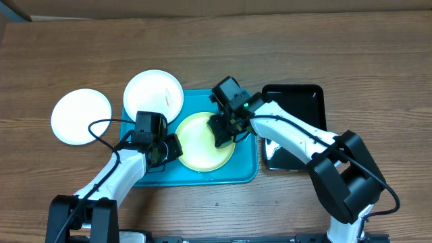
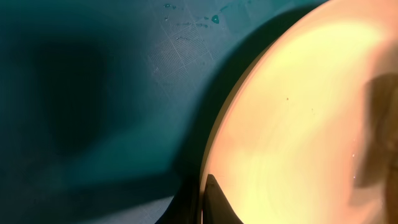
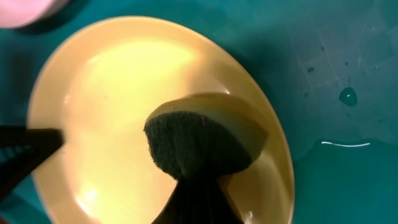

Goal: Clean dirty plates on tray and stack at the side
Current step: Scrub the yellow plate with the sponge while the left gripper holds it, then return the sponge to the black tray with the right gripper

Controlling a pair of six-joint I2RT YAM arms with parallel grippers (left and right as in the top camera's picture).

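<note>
The pale yellow-green plate [image 1: 202, 145] lies on the light-blue tray [image 1: 196, 177]. My left gripper [image 1: 169, 148] is shut on the plate's left rim; the left wrist view shows its fingers [image 2: 217, 208] pinching the edge of the plate [image 2: 298, 112]. My right gripper [image 1: 223, 131] is shut on a dark green and yellow sponge [image 3: 199, 140] that presses on the plate [image 3: 112, 93]. A white plate [image 1: 153, 94] with a small brownish smear overlaps the tray's upper-left corner. Another white plate [image 1: 81, 116] rests on the table to the left.
A glossy black tray [image 1: 297, 101] sits right of the blue tray, under my right arm. Water drops [image 3: 348, 96] lie on the tray floor [image 3: 348, 50]. Wooden table surrounds everything.
</note>
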